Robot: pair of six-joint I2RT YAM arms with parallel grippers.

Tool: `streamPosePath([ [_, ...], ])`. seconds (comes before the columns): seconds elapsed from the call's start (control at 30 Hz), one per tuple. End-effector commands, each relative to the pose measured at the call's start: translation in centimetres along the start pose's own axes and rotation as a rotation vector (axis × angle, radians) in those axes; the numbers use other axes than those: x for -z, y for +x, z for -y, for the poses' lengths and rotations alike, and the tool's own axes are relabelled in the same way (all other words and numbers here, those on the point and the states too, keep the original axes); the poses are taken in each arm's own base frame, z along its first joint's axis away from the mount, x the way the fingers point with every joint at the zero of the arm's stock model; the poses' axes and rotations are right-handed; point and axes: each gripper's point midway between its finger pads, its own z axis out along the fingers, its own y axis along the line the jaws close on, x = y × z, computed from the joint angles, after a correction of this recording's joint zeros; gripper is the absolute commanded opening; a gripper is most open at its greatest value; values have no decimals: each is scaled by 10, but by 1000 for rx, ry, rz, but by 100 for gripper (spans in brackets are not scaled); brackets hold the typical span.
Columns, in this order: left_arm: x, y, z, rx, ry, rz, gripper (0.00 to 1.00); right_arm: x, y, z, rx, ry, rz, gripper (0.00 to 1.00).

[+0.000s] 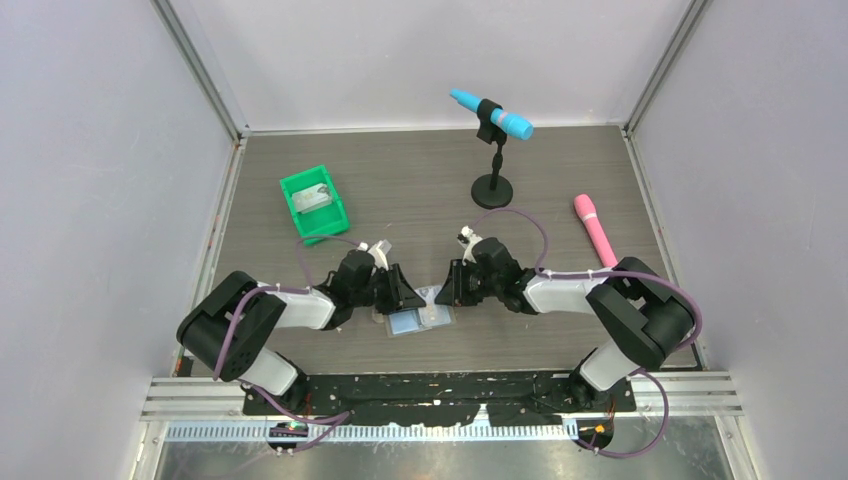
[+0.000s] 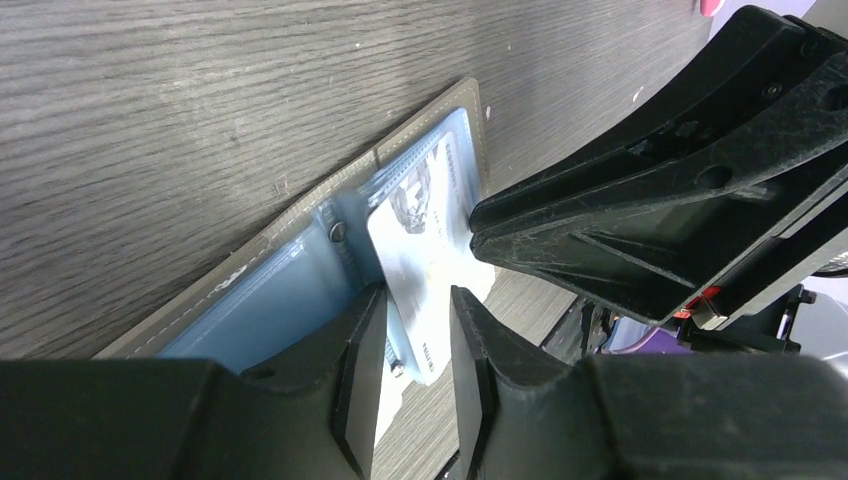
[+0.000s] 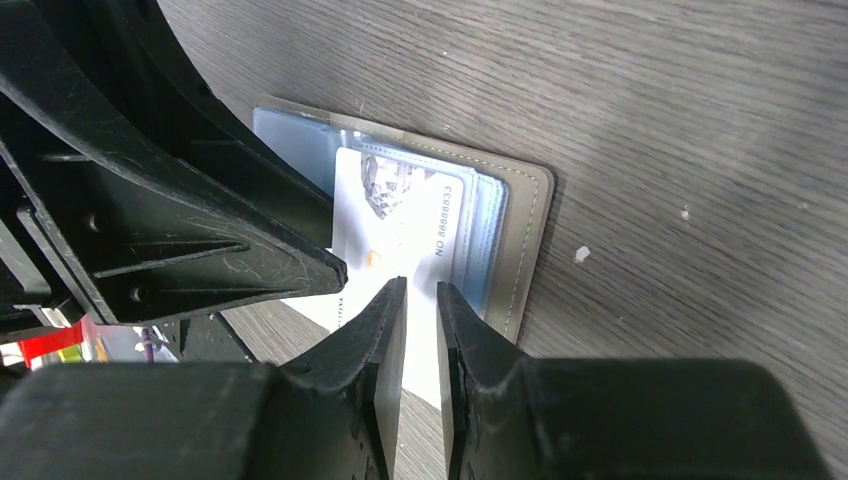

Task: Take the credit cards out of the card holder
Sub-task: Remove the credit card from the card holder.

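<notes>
Between the tips: my left gripper [image 1: 405, 290] and right gripper [image 1: 450, 285] stand nose to nose, with only a sliver of room between them.
Under the tips: the card holder [image 1: 412, 322] lies open with a credit card [image 2: 420, 260] sticking past its edge, so I see no space below.
Beyond the left gripper: the green bin [image 1: 322, 226] stands near.
Beyond the right gripper: the microphone stand [image 1: 492, 190] blocks the way, and the pink microphone [image 1: 595, 230] lies well apart.
Behind both: bare table [image 1: 560, 330].

Diffuse overhead light, moderately bright. Soft short shadows on table [image 1: 420, 170]. Top view sharp, walls splayed toward edges. Wrist views: near fingers [image 2: 358, 385] slightly soft, wood grain crisp, faint sheen on card holder [image 2: 265, 288] pockets.
</notes>
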Motion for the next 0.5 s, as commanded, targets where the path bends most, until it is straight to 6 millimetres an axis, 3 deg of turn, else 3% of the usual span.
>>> streamPosePath([
  [0.0,-1,-3,5,-24,30,22,30,-2,6,4,-12,4,-7,24],
  [0.23,-1,-4,10,-10,55,29,17,-2,10,9,-25,24,-10,23],
  [0.47,1,-5,9,2,51,43,14,-2,11,14,-28,45,-8,23],
])
